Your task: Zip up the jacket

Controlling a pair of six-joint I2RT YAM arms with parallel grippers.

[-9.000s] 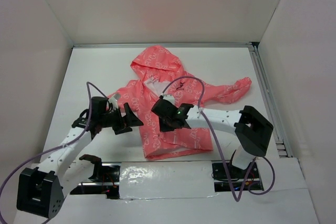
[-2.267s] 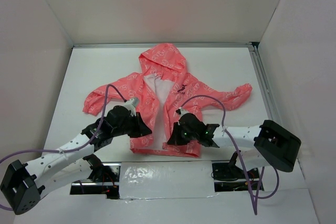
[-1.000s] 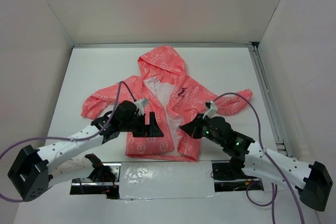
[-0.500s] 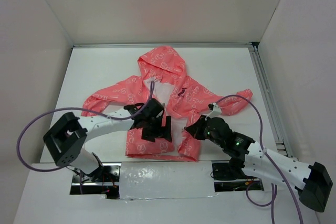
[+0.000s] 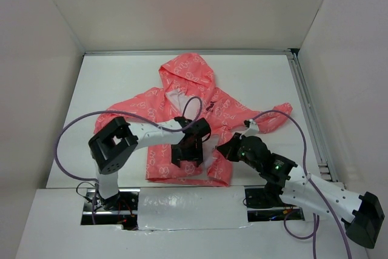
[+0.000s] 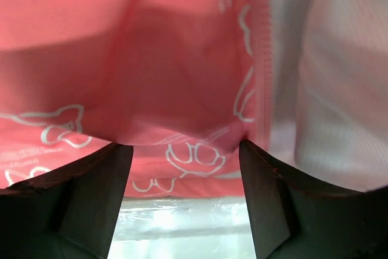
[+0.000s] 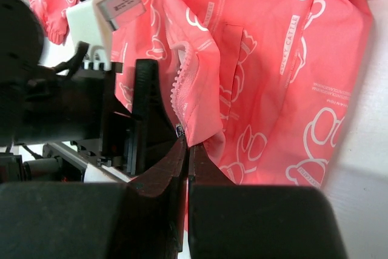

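White desk (image 5: 103, 77), walled enclosure. Jacket (image 5: 182, 83) centre frame, front unzipped. Right claw (image 7: 185, 145) pinches zipper hem corner; left claw (image 6: 185, 148) spread over opposite hem. Advice: align both zipper ends before closing.

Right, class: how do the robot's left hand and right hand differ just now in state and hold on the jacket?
The left hand is open, poised over the jacket beside its zipper teeth; the right hand is shut. The left hand grips nothing, while the right hand pinches the zipper edge. Both sit near the jacket's bottom hem.
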